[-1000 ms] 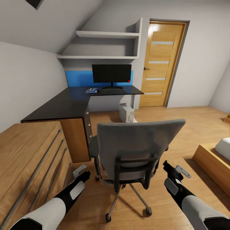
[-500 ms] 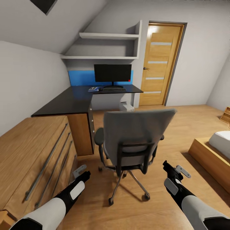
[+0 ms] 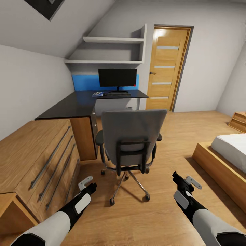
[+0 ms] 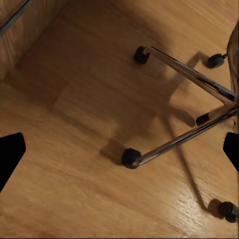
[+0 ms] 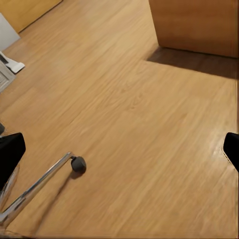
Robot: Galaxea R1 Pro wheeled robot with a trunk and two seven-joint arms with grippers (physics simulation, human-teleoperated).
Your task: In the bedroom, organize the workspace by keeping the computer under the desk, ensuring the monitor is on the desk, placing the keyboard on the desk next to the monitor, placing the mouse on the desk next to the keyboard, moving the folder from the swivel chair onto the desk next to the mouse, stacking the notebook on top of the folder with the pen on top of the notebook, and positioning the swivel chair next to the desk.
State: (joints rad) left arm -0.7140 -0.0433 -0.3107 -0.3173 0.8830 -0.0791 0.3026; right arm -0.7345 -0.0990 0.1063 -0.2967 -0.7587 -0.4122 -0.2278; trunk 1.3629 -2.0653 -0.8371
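**Chair centred ahead of both arms, worktop beyond it**

Both arms low over the wooden floor [image 3: 160, 212], nothing held. Left gripper [image 3: 89, 182]: jaws spread apart, empty; in the left wrist view its black fingertips [image 4: 10, 154] sit at opposite frame edges. Right gripper [image 3: 180, 180]: jaws likewise apart and empty, fingertips [image 5: 10, 152] wide in the right wrist view.

Grey swivel chair with tall back, black armrests and chrome star base [image 3: 131, 138] stands between the two sets of jaws and ahead of them, back facing the robot. Not touching either gripper. Chrome legs and black castors [image 4: 186, 119] lie just past the left jaws; one castor and leg [image 5: 77, 163] show near the right jaws.

Glossy black L-shaped worktop [image 3: 73, 106] is well beyond the chair, ahead-left of the left jaws. On its far end: wide black flat monitor on thin stand [image 3: 117, 78], flat black keyboard [image 3: 118, 95] in front of it, and a small blue item, likely the bright blue folder [image 3: 97, 94], just beside the keyboard. Too small to tell what lies on top of it, or to pick out the mouse.

Light wood dresser with long handles [image 3: 41, 160] sits left of the left jaws, butting the worktop's drawer end. Wood-framed bed with white mattress [image 3: 225, 153] right of the right jaws. Wooden door [image 3: 166, 70] on the far wall.
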